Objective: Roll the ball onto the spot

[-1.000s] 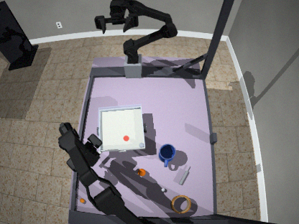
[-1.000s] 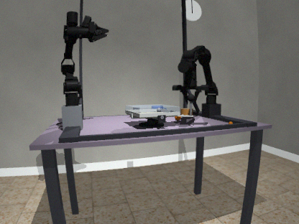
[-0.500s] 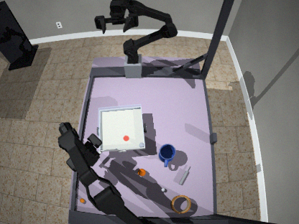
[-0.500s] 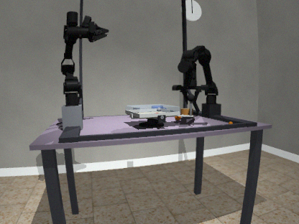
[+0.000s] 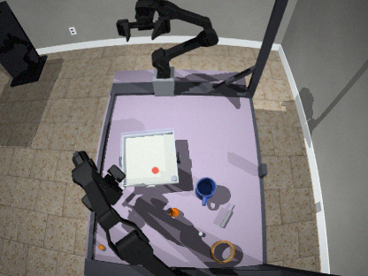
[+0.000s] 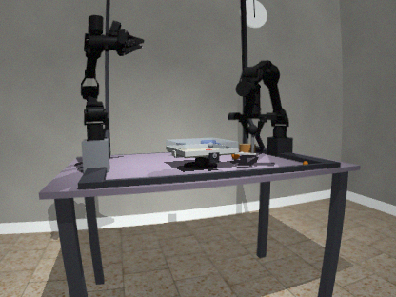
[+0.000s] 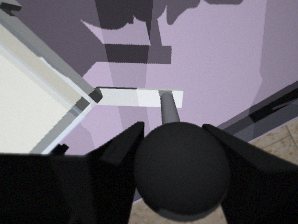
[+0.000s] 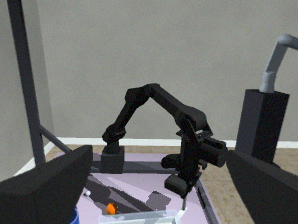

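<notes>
From above, the steel ball point(image 5: 173, 178) point(image 6: 210, 146) is seen in a corner of the plate point(image 5: 143, 155) point(image 6: 190, 150) point(image 7: 20, 85) point(image 8: 140, 219), off the red spot point(image 5: 155, 170) point(image 6: 208, 149); centring and levelling remain. In the left wrist view, a black knob point(image 7: 182, 170) beside the plate is gripped by the left jaws point(image 5: 118, 181) point(image 6: 252, 128); in the right, the right jaws point(image 5: 141, 38) point(image 6: 142, 43) are held open.

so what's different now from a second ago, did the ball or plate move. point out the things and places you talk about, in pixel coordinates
Little visibly changed: no clear grasp or release. The steel ball point(image 5: 173, 178) point(image 6: 210, 146) stayed in its corner, off the red spot point(image 5: 155, 170) point(image 6: 208, 150), the plate point(image 5: 137, 155) point(image 6: 178, 149) point(image 7: 25, 95) point(image 8: 140, 219) tilted slightly, and both arms look as they were.
</notes>
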You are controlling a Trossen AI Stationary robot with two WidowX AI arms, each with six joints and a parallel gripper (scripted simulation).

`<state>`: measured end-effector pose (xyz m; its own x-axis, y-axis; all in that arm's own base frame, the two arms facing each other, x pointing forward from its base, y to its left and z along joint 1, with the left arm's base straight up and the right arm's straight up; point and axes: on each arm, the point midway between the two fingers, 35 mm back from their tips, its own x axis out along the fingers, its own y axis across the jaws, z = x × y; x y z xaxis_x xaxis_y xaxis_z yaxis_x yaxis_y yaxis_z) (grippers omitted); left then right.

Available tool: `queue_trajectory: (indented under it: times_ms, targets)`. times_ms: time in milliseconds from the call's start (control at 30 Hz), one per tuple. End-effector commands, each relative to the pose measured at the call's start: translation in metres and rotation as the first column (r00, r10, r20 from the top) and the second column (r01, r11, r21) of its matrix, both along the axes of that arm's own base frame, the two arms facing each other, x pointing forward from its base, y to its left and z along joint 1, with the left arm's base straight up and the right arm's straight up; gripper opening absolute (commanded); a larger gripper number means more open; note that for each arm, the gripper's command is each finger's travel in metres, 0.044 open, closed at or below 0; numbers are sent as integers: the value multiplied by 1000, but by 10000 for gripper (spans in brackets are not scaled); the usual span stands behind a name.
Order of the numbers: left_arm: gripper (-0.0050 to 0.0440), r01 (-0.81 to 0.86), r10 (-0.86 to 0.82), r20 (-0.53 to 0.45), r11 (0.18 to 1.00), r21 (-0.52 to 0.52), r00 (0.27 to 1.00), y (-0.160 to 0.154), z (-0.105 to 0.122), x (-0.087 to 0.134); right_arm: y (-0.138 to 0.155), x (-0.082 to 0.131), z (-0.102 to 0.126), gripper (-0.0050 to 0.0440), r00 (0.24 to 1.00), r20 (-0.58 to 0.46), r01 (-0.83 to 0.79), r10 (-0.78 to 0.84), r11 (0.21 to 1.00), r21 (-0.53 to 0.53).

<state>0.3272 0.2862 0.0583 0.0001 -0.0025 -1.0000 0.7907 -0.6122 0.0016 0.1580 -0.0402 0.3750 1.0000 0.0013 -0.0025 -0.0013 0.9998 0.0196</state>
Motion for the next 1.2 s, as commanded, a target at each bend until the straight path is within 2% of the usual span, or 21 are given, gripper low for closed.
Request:
queue_trajectory:
  times_ms: [0,1167]
  targets:
    - [-50,3,-4,39,999,33,999,-2,20,4,1,0,6,400,1000,3,-3,3,1000,-20]
    - [-50,4,-6,35,1000,30,999,0,16,6,1,0,6,400,1000,3,-3,3,1000,-20]
